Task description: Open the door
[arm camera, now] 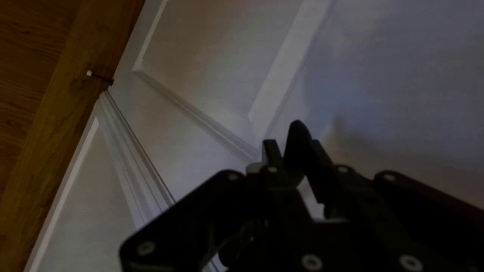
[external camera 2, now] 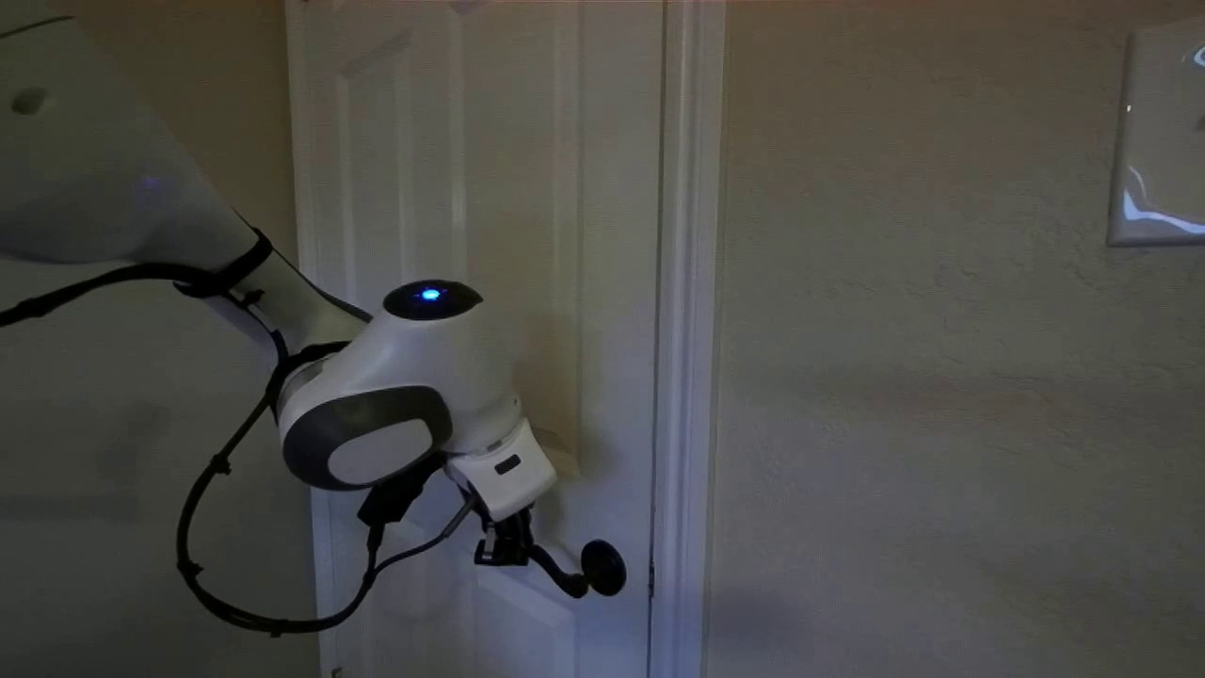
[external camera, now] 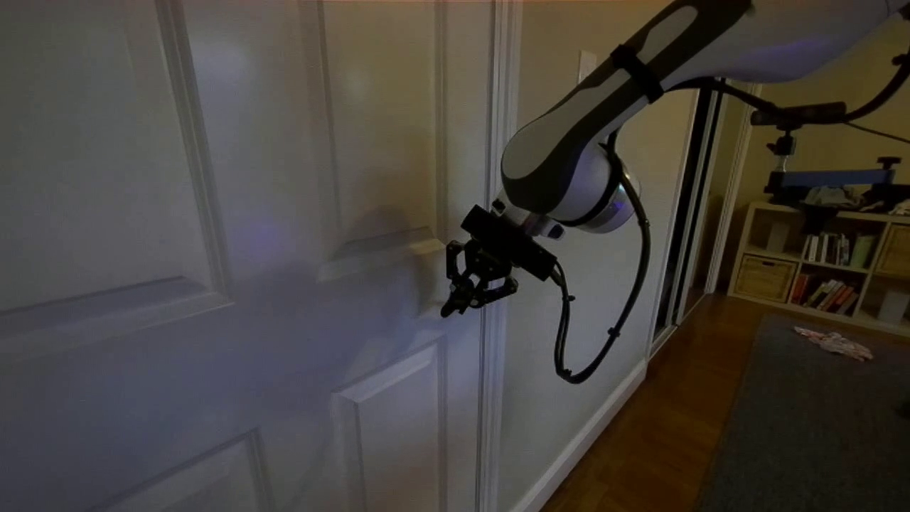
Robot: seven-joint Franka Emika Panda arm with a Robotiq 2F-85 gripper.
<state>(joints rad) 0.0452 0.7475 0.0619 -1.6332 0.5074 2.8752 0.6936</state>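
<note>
The claw (arm camera: 294, 145) straddles the lever handle (external camera 2: 602, 568) on the door (external camera 2: 617, 330), left of the frame (external camera 2: 692, 330) in an exterior view, a wall plate (external camera 2: 1163, 141) farther right.

- There's the arm (external camera: 608, 117), slanting down from the upper right in an exterior view, pale grey and black!
- Look at the wrist (external camera 2: 405, 363) — bent round, a blue glint (external camera 2: 431, 295) on its dark cap (external camera 2: 405, 304).
- Below it, the black gripper (external camera: 466, 288), angled downward at the arm's very end.
- And in the wrist view, the fingers (arm camera: 321, 170) are drawn in close — only narrowly parted at the tips.
</note>
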